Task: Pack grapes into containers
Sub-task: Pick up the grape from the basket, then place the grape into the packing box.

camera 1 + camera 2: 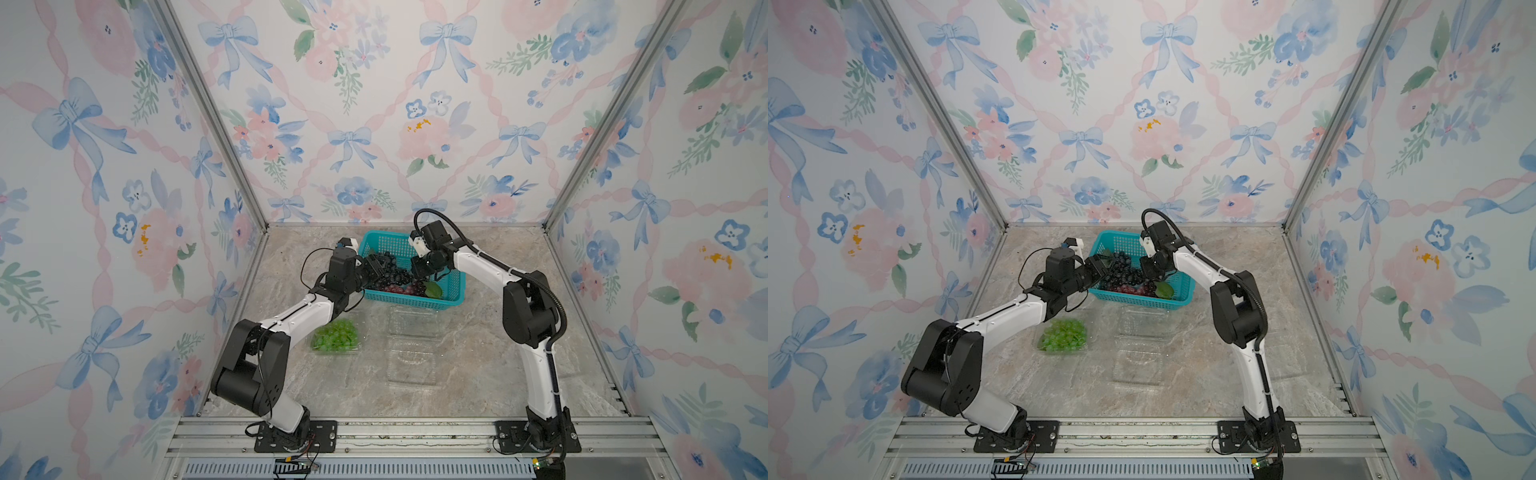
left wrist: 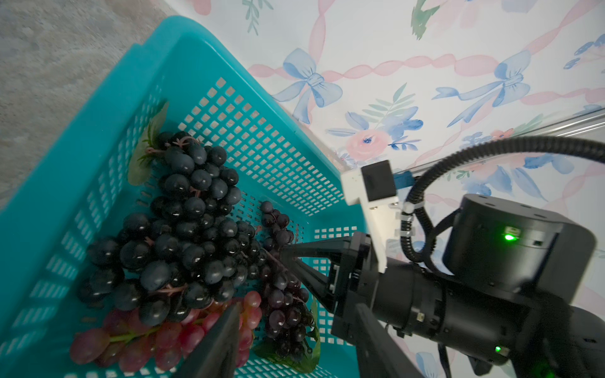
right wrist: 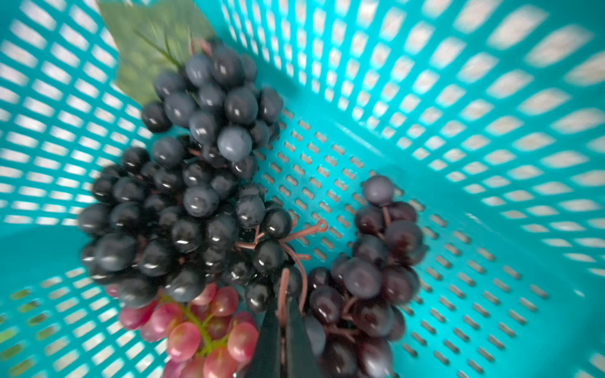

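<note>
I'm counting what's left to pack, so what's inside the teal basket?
Two blue-black bunches, a dark purple bunch, and a red bunch partly under a blue-black one, plus leaves. The right gripper pinches a stem. Anything beneath them is covered.

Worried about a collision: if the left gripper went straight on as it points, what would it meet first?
Probably the right gripper, ahead of the left gripper; the dark purple bunch lies lower, though depth is unclear.

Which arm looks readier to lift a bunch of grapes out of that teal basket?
Right. The right claw is shut on a brown grape stem inside the basket, so it probably need only lift. The left claw stands open over the basket, gripping nothing.
</note>
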`<control>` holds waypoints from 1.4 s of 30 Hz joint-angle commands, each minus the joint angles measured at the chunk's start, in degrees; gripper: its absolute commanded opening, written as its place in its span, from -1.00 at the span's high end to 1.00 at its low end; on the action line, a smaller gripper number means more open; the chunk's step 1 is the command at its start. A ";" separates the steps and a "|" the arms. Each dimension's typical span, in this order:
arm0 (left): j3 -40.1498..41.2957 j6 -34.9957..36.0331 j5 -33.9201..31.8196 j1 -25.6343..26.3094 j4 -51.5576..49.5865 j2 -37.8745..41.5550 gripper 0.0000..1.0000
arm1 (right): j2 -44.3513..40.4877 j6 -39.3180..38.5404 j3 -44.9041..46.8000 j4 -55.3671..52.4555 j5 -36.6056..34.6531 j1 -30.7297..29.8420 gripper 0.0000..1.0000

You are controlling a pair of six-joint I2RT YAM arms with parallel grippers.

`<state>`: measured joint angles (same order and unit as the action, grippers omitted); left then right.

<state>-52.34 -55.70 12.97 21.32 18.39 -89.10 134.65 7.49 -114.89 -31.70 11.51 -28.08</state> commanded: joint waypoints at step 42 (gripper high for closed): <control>1.53 -3.53 -1.32 -3.37 1.70 4.87 -0.15 | -22.91 7.08 -7.46 -3.50 14.98 1.79 1.00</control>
<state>-51.86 -58.24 12.84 18.90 19.22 -86.52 115.09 14.24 -123.31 -34.04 25.56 -25.63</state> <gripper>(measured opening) 0.574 0.048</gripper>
